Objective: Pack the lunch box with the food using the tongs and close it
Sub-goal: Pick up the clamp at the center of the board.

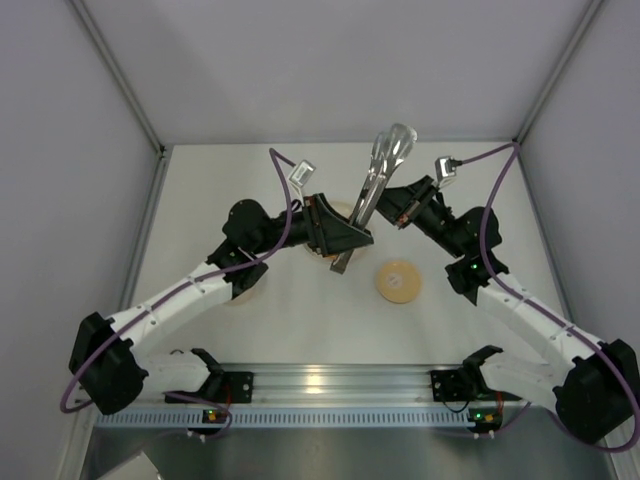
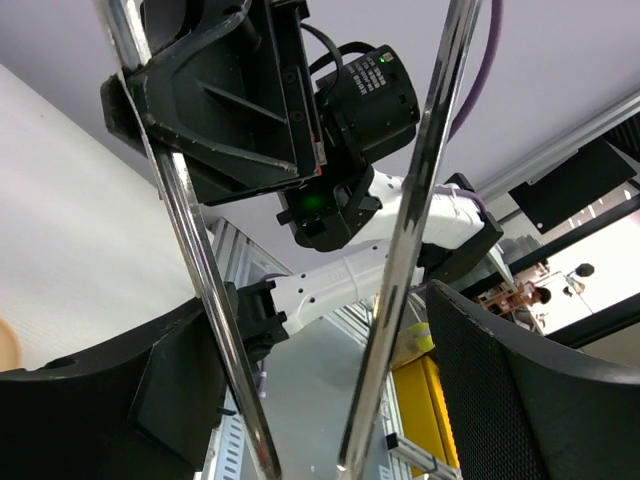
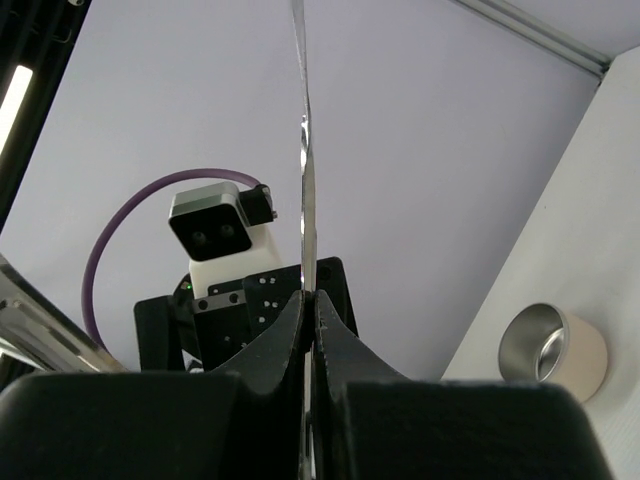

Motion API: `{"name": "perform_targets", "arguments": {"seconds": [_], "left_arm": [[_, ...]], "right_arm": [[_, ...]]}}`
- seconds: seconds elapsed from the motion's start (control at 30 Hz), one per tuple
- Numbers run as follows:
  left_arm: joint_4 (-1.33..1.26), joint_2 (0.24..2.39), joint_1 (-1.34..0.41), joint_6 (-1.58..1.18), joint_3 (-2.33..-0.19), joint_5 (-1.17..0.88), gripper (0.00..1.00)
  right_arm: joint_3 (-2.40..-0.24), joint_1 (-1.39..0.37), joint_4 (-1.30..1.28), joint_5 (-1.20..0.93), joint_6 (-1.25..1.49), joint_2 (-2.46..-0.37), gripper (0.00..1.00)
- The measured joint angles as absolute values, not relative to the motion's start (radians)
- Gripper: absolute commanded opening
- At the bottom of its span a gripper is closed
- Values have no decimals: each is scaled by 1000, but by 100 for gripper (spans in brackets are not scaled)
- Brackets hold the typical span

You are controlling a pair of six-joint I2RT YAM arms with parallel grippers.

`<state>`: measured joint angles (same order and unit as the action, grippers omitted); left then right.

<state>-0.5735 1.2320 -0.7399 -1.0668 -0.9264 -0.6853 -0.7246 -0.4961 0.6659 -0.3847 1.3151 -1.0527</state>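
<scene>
The tongs [image 1: 375, 185] stand tilted in the air over the middle of the table, tips up and far, joined end low. My right gripper [image 1: 388, 203] is shut on one thin arm of the tongs [image 3: 305, 170], pinched edge-on between its fingertips [image 3: 308, 297]. My left gripper [image 1: 350, 240] is open around both tong arms [image 2: 410, 230]. One arm lies against the left finger [image 2: 120, 400], and a gap remains at the right finger [image 2: 530, 400]. The steel lunch box [image 3: 552, 352] stands open on the table. Its tan lid [image 1: 399, 281] lies flat, apart from it. The food is out of view.
A cream plate edge [image 1: 338, 208] peeks out behind the left gripper. The left arm [image 1: 190, 290] covers part of the table's left side. An aluminium rail [image 1: 330, 380] with both arm bases runs along the near edge, and grey walls enclose the table.
</scene>
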Motion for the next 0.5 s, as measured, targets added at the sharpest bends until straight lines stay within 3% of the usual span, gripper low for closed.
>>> {"name": "perform_targets", "arguments": {"seconds": [0.5], "left_arm": [[-529, 1215, -741, -1037, -926, -650, 68]], "right_arm": [[-706, -512, 692, -366, 1330, -1055, 0]]}}
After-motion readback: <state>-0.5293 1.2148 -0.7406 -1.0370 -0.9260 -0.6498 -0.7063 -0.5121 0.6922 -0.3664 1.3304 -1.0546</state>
